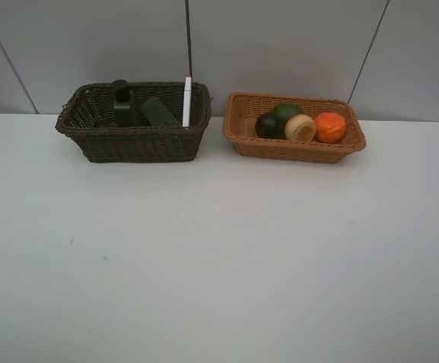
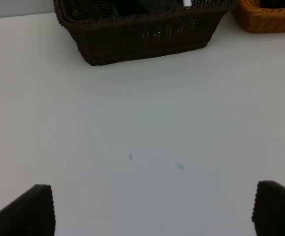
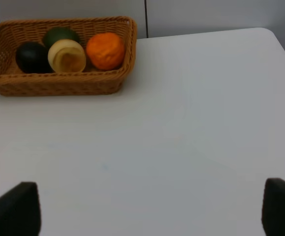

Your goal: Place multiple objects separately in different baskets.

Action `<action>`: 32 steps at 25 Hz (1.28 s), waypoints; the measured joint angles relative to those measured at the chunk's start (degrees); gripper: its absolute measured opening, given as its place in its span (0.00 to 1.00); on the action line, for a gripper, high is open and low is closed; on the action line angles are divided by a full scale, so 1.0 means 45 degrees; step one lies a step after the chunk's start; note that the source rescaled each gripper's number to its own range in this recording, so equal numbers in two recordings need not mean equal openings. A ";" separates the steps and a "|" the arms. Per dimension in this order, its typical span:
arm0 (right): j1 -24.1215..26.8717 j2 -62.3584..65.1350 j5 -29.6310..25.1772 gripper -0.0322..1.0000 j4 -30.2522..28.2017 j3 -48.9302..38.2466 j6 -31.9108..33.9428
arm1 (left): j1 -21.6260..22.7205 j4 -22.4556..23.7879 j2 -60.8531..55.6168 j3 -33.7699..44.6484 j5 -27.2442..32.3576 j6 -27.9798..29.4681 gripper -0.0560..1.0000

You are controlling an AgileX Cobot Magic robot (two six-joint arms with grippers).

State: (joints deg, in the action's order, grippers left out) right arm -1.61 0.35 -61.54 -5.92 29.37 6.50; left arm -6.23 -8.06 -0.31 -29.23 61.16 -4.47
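Observation:
The dark brown basket at the back left holds a dark pump bottle, a black eraser block and a white marker leaning upright. To its right, the light orange-tan basket contains a green fruit, a dark mangosteen, a pale tan round fruit and an orange tangerine. My left gripper is open over bare table, short of the dark basket. My right gripper is open, well back from the tan basket. Neither arm shows in the exterior view.
The white table stretches from the baskets to the front edge, with a few faint marks on it. A grey panelled wall stands right behind the baskets. The table's rounded far right corner shows in the right wrist view.

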 joint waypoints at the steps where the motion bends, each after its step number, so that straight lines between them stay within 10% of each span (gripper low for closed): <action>1: 0.0000 0.0000 0.0009 1.00 0.0000 0.0000 0.0000 | 0.0000 0.0000 0.0000 0.0000 0.0000 0.0000 0.98; 32: 0.0000 0.0000 0.0040 1.00 0.0000 -0.0041 -0.0003 | 0.0000 0.0000 0.0000 0.0000 0.0000 0.0000 0.98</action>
State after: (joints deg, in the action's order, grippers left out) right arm -1.61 0.35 -61.36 -5.92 29.18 6.49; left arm -6.23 -8.06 -0.31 -29.23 61.16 -4.47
